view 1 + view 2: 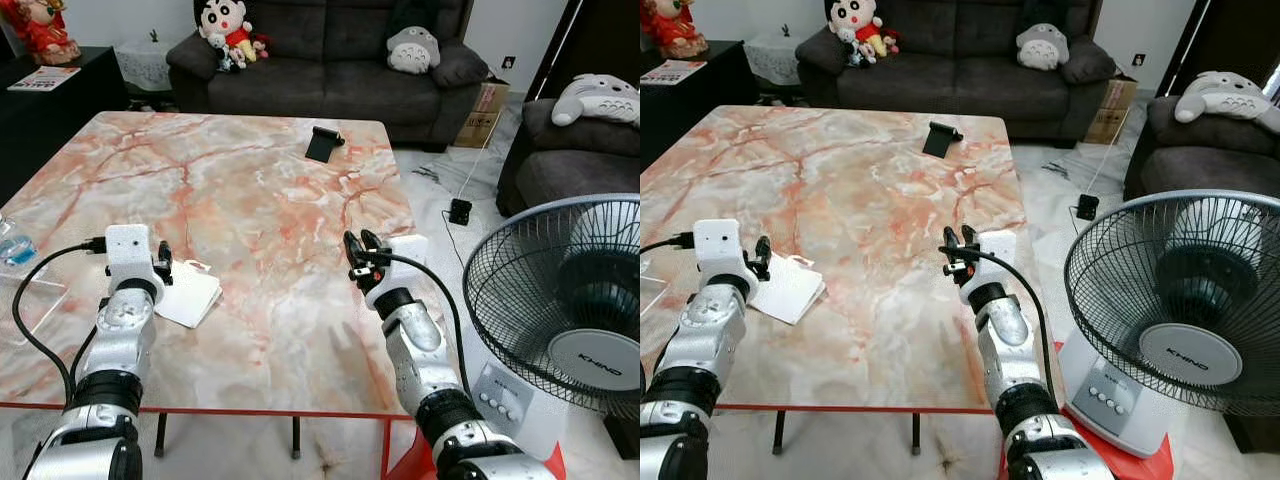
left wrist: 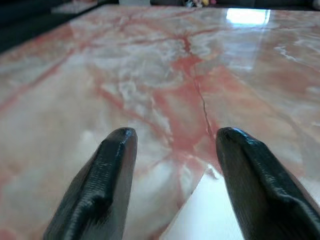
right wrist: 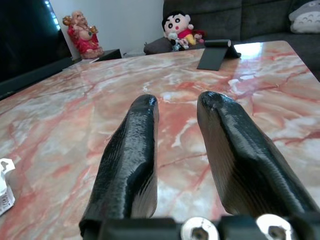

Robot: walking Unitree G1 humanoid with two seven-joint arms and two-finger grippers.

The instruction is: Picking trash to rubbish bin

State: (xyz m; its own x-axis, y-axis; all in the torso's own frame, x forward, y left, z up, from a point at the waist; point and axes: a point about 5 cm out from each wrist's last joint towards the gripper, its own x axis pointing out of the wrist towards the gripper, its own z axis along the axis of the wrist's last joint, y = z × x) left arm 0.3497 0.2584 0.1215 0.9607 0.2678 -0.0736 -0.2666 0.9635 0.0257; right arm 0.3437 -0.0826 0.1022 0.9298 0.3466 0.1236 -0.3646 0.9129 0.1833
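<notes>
Just white trash [image 1: 188, 293] beside left gripper [image 1: 163, 263]

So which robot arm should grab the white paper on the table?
Probably the left. The left gripper hangs right at the edge of the white paper, fingers open, and the paper's corner shows between them in its wrist view. The right gripper is open too, but farther across the marble table.

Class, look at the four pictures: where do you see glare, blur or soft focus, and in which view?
Left wrist view: bright glare on the far table, whole picture soft, left gripper fingers blurred. Right wrist view: right gripper fingers soft, phone stand and sheen beside it sharper. Eye views: even daylight, sharp tissue.
</notes>
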